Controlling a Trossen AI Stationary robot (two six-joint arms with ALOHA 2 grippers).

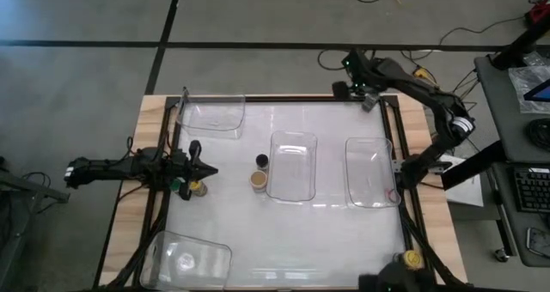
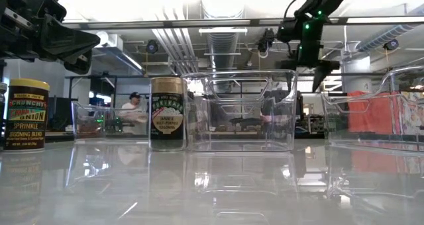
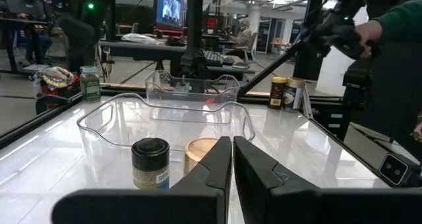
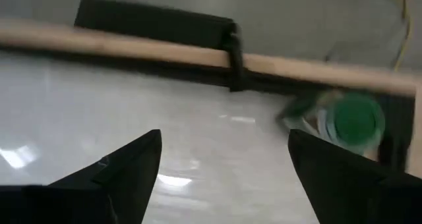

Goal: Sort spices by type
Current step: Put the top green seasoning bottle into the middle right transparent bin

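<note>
In the overhead view a green-lidded jar [image 1: 177, 185] is showing only as a sliver beside the left tool [image 1: 204, 171], and a yellow-lidded jar [image 1: 197, 187] is sitting just beside it, partly tucked under the fingers. At the worktop's [image 1: 284, 232] near right corner another yellow-lidded jar [image 1: 413, 258] is lying at the frame edge, half lost among dark mounts. The green-lidded jar [image 4: 348, 122] in the right wrist view is blurring badly, lying at the wooden rim beside the black frame; whether it is upright cannot be told. The left arm is reaching in level from the left edge, its tool pressed closed with fingertips meeting, pointing toward the black-lidded jar [image 3: 150, 163] and tan-lidded jar [image 3: 200, 154], which are standing side by side against the middle clear bin [image 1: 292, 166]. The right arm is folding back over the far right corner, its tool [image 1: 371, 94] hanging above the worktop with fingers [image 4: 119, 168] spread wide and holding nothing. Four clear bins are standing apart; their contents are hard to make out from above.
</note>
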